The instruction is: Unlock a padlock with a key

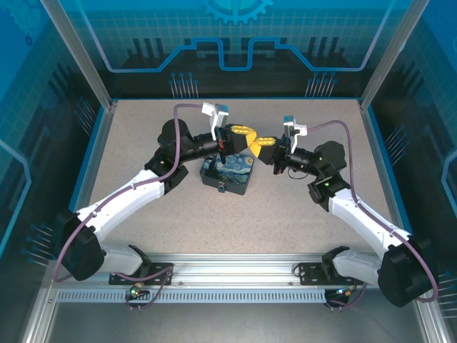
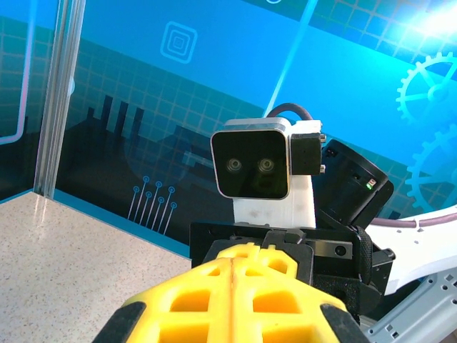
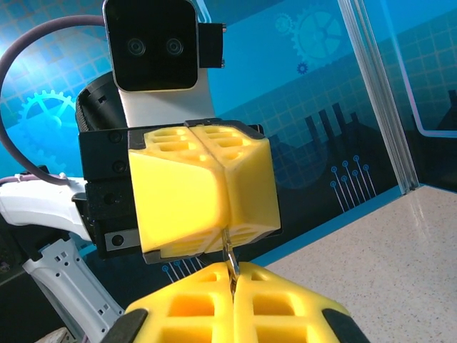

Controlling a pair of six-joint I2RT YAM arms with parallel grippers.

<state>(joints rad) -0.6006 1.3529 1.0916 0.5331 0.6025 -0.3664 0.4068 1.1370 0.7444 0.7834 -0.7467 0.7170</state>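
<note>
At mid-frame of the top view, the left pincer [image 1: 248, 133] and right pincer [image 1: 260, 145] meet tip to tip above the painted box [image 1: 227, 176], both apparently clamped on the key [image 3: 230, 261]. If this is a handover, one should let go only once the other grips firmly. The key looks like a thin, dark metal sliver.

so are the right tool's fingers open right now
No, the right tool has its yellow fingers pressed together, pinching a thin metal key at the seam.
</note>
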